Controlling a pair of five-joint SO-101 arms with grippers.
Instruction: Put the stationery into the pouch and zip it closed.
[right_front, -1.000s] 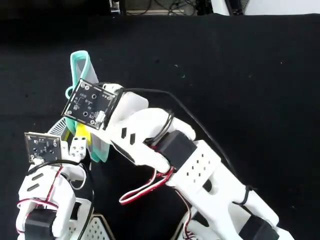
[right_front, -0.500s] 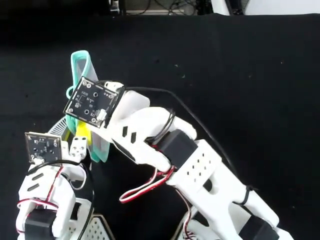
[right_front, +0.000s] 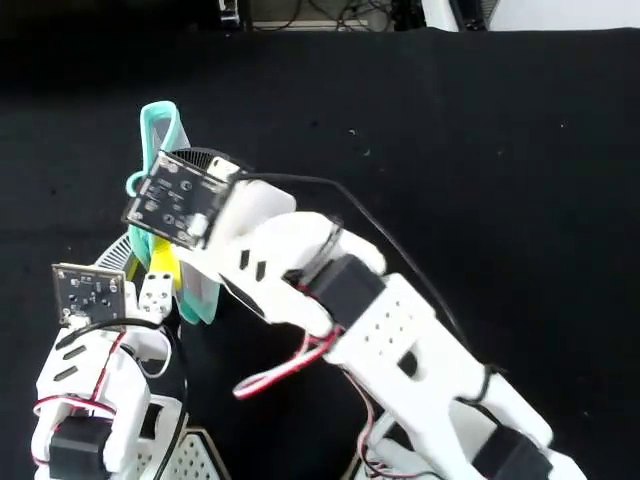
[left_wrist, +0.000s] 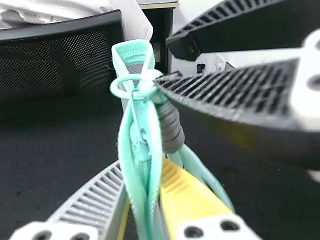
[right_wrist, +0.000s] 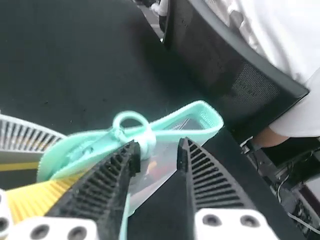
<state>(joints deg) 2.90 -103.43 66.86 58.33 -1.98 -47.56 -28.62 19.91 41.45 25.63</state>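
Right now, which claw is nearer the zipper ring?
Right. The right claw is open just beside the ring; the left claw grips the pouch farther from it.

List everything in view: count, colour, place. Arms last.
pouch: one, mint green with a clear side, held up on edge above the table, near its left side.
zip pull ring: one, mint green, on the pouch's top edge, just past the right gripper's fingertips.
orange item: one seen through the clear side; cannot tell what it is.
table: one, black cloth cover, under both arms.
chair: one, black mesh, behind the table.
left gripper: one, grey and yellow fingers, shut on the pouch's lower part.
right gripper: one, black ridged fingers, open at the pouch's top edge by the ring.
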